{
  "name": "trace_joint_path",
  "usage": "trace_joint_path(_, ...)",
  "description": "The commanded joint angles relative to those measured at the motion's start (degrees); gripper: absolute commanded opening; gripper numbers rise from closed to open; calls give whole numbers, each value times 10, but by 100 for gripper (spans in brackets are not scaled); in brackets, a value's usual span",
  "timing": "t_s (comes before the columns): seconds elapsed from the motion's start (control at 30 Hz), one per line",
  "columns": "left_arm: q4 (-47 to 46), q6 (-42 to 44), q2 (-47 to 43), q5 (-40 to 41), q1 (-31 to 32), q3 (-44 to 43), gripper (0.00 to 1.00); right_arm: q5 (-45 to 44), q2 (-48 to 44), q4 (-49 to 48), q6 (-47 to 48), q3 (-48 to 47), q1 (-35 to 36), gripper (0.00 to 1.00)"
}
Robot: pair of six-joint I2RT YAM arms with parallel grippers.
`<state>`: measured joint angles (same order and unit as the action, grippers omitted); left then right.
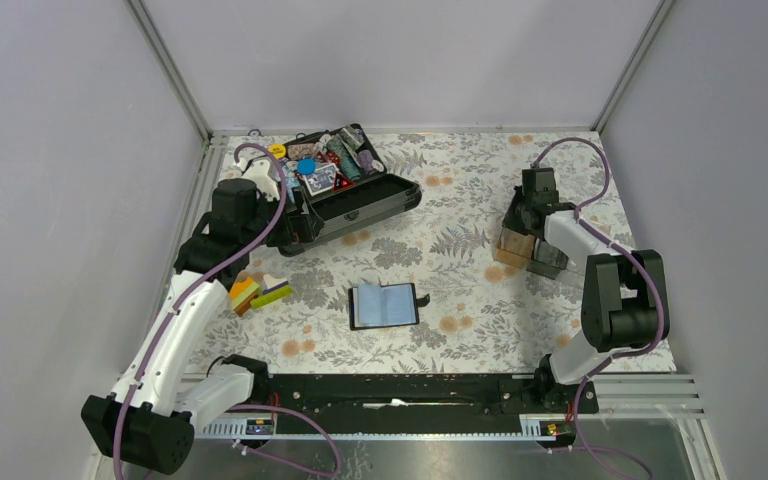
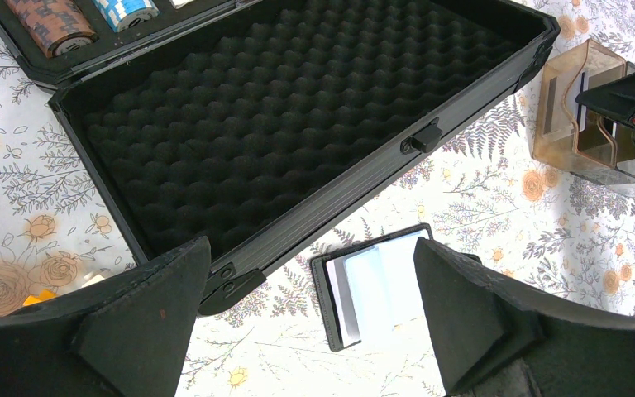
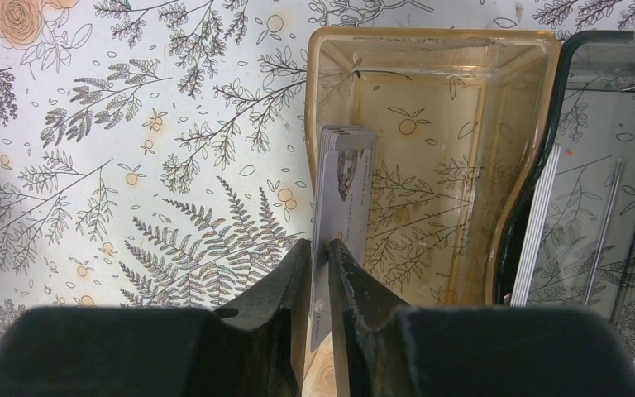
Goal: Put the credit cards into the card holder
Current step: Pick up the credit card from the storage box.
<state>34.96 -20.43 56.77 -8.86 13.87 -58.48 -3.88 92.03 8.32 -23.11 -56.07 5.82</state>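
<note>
— Where are the credit cards [image 3: 343, 136]?
— Stacked on edge in the amber tray [image 3: 430, 40], at 2 o'clock from the card holder [image 1: 385, 305], which lies open in the middle of the desk [image 1: 480, 200].
— The right tool [image 3: 321, 252]?
— Pinched on several grey cards [image 3: 346, 194] of that stack.
— And the left tool [image 2: 312, 248]?
— Spread wide, holding nothing, over the chip case [image 2: 298, 124] at 11 o'clock. Chip rolls [image 2: 50, 21] sit in its far half.

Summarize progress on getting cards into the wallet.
Done: wallet lies open mid-table; whether any card is inside, can't tell. In hand: right hand pinches cards standing in the amber tray. Left hand hovers open over the black case. Remaining: carry, insert.
</note>
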Motion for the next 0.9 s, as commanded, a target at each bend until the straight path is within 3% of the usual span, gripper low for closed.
trace_joint_path(0.0, -24, 9, 2, -12, -2, 2, 99, -9, -20, 10, 3, -20, 0, 20)
trace_joint_path(0.87, -24, 9, 3, -16, -2, 2, 99, -39, -43, 39, 7, -22, 0, 2)
